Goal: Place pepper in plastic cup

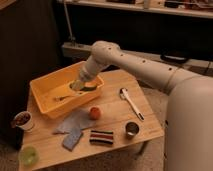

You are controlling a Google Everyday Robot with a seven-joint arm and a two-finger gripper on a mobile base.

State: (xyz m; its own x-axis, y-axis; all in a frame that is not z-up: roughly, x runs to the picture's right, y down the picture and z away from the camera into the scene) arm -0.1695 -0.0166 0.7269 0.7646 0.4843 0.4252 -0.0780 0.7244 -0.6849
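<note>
- Right now the arm (pixel 131 59) is reaching down from the right toward the yellow bin (pixel 50 106), which is sitting at the back left of the wooden table (pixel 113 106).
- The gripper (pixel 82 86) is hanging high over the right part of the bin.
- Its fingers are pinching together on the pepper (pixel 91 88), a small dark-green curved thing that is sticking out to the right of the fingertips, above the bin's right rim.
- A thin utensil (pixel 63 98) is lying on the floor of the bin, to the left of the gripper.
- The plastic cup (pixel 28 156), pale green and translucent, is standing upright at the front left corner of the table, well apart from the gripper and the pepper.
- A white cup (pixel 22 120) with a dark reddish inside is standing at the left edge, behind the plastic cup.
- An orange fruit (pixel 94 113) is resting just in front of the bin, touching the edge of a grey cloth (pixel 75 120).
- A blue sponge (pixel 72 138) is lying at the front of that cloth, and a striped block (pixel 101 137) is lying to its right.
- A metal cup (pixel 131 129) is standing near the front right, with a light-coloured spoon (pixel 131 102) lying behind it.
</note>
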